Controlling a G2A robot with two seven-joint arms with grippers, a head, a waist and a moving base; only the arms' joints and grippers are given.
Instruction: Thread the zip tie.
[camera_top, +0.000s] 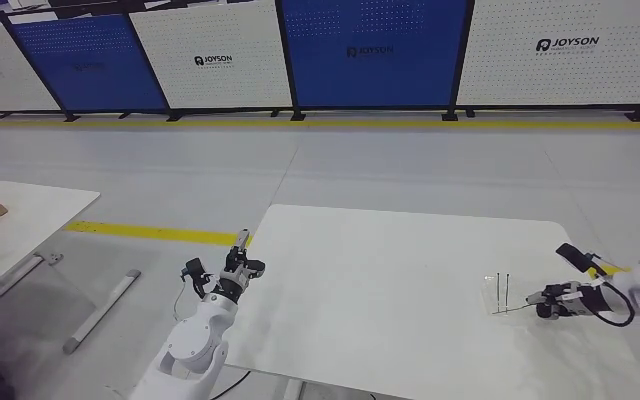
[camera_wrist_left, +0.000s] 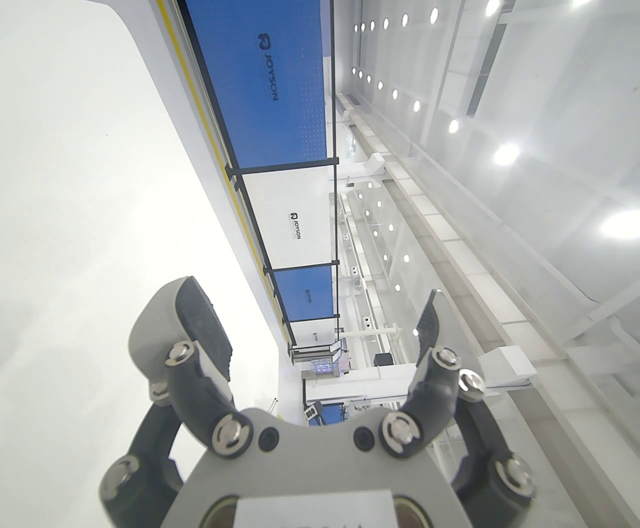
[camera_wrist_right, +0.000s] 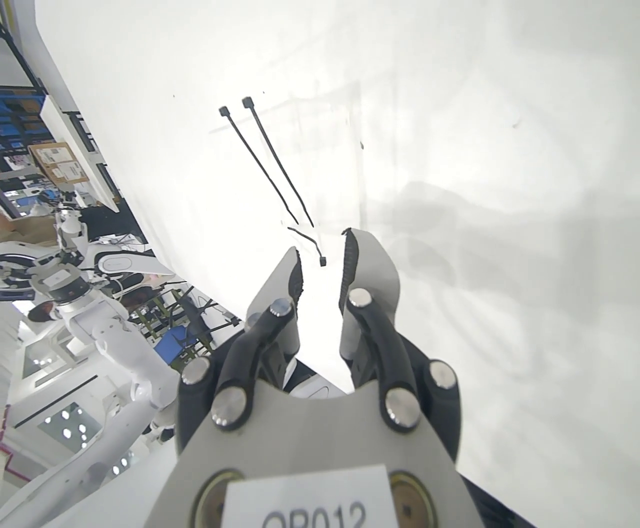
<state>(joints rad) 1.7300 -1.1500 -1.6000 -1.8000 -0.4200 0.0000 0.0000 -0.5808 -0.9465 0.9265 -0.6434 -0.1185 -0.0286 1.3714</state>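
Right gripper (camera_wrist_right: 321, 245) is low over the right end of the table (camera_wrist_right: 450, 125), fingers apart, nothing clamped. A zip tie (camera_wrist_right: 314, 241), curved, sticks up off the table toward the fingertips. Its head is the near end and its tail curls off to one side. The head is already inside the gap between the fingertips. A pair of straight zip ties (camera_wrist_right: 277, 165) lies past it, parallel and close together but not touching. Their long axes run roughly in line with the gripper's approach, tails nearest the gripper and heads at the far end. Faint straight lines are seen around the ties, possibly a clear sheet or holder, but that is not certain. Left gripper (camera_wrist_left: 310, 300) is held at the opposite edge of the table, fingers wide apart and empty, aimed out at the room, well apart from every tie. All ties therefore sit on the right arm's side, and the first pick is judged to be the right arm's: closing on the head of the curved tie. Nothing has been threaded yet.
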